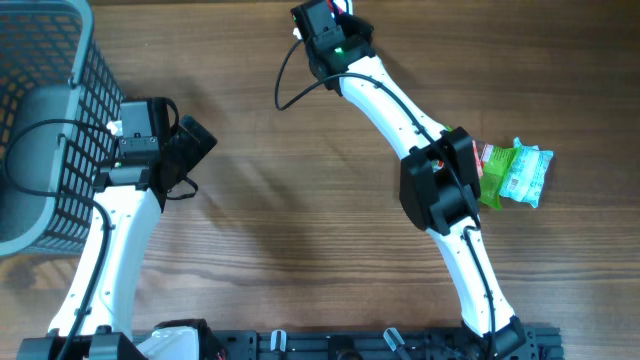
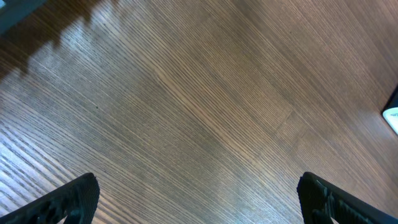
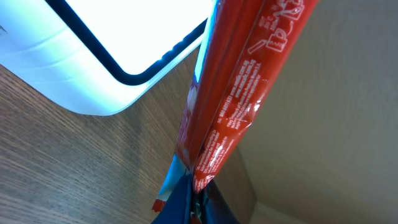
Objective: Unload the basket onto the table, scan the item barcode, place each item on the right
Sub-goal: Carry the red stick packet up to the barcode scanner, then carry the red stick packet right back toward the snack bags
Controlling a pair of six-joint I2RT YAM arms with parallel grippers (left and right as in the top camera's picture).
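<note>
At the far edge of the table (image 1: 300,230), your right gripper (image 3: 194,202) is clamped on the red packet (image 3: 236,93).
The packet's lower end is pinched between the fingertips, and the rest runs up beside a bright white panel (image 3: 93,56) with a black rim. A green packet (image 1: 517,176) lies on the table against your right arm (image 1: 440,190). Your left gripper (image 2: 199,208) hangs wide apart over the table, near the basket (image 1: 90,90).

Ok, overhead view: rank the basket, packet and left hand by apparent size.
1. basket, clearly the largest.
2. left hand.
3. packet, the smallest.
</note>
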